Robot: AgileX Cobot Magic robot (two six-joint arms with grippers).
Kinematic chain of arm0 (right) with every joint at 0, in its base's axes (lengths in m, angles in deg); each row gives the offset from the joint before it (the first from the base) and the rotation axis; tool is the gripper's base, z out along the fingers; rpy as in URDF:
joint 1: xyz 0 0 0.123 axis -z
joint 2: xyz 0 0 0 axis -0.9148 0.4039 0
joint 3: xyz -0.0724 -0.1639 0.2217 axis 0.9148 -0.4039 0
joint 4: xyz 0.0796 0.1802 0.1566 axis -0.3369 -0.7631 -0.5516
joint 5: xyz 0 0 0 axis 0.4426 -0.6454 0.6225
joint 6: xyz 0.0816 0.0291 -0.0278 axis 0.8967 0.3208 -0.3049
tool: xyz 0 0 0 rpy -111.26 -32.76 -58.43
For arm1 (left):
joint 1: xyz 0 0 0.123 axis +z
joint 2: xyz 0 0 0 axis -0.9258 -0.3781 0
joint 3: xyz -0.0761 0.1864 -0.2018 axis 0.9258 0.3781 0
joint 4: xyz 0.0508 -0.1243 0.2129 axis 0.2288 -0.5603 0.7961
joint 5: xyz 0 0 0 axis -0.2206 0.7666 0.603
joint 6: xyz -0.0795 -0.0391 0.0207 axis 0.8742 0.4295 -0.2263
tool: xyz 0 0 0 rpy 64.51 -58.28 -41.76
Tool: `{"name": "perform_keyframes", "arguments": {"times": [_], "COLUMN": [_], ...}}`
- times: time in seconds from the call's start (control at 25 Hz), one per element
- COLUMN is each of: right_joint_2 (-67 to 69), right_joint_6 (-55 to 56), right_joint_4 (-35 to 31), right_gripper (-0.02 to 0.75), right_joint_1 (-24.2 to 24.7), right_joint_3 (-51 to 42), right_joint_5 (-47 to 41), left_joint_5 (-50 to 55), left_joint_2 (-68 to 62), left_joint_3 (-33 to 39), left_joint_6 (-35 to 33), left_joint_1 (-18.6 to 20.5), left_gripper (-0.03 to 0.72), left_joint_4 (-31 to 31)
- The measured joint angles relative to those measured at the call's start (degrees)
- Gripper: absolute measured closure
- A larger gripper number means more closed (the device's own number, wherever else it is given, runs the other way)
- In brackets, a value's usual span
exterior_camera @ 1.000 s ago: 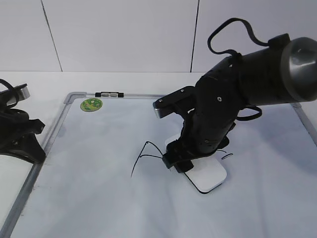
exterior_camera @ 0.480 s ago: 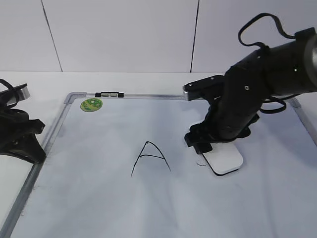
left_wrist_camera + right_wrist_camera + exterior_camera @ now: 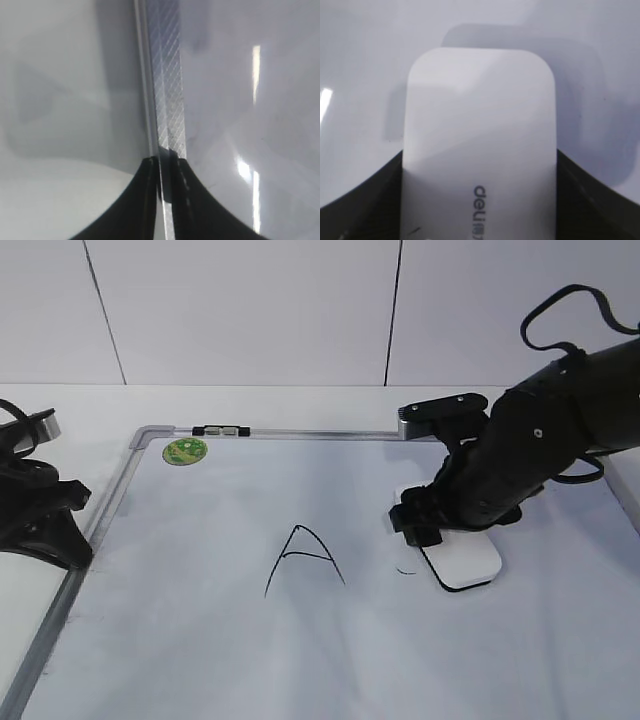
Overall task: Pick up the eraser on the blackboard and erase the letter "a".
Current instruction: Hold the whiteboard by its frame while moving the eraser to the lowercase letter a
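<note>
Blackboard (image 3: 200, 640) holds 1 eraser (image 3: 465, 560), 1 "A" (image 3: 303, 558).

The eraser (image 3: 462, 562) is white with a dark underside edge and grey "deli" lettering. The blackboard (image 3: 200, 640) is white, framed in silver-grey metal with a diamond-hatched pattern, and carries a round green sticker (image 3: 185, 450). The capital "A" (image 3: 303, 558) is thin black.

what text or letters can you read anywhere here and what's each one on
"deli", grey print on the white top of the eraser, with tiny characters beside it too small to read.
"A", black handwritten capital on the blackboard.
A short black stroke left of the eraser: not readable as a letter.
Round green sticker at the board's corner: print too small to read.
</note>
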Motion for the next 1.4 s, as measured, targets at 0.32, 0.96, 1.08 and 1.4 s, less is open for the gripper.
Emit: {"name": "perform_keyframes", "arguments": {"times": [0.32,0.96,1.08,1.4], "right_joint_2": [-1.5,-2.1,-2.9,-4.0], "right_joint_6": [0.1,0.1,0.1,0.1], "right_joint_4": [2.4,0.9,0.7,0.9], "right_gripper": [0.175,0.175,0.175,0.175], "right_joint_1": [-5.9,-9.9,-8.5,-1.6], "right_joint_3": [-1.1,-2.7,-3.2,-3.6], "right_joint_5": [-2.5,-1.0,-1.3,-3.5], "left_joint_5": [0.1,0.0,0.0,0.0], "left_joint_2": [0.0,0.0,0.0,0.0], "left_joint_3": [0.0,0.0,0.0,0.0], "left_joint_6": [0.0,0.0,0.0,0.0], "left_joint_1": [0.0,0.0,0.0,0.0], "left_gripper": [0.642,0.642,0.642,0.642], "left_joint_4": [0.0,0.0,0.0,0.0]}}
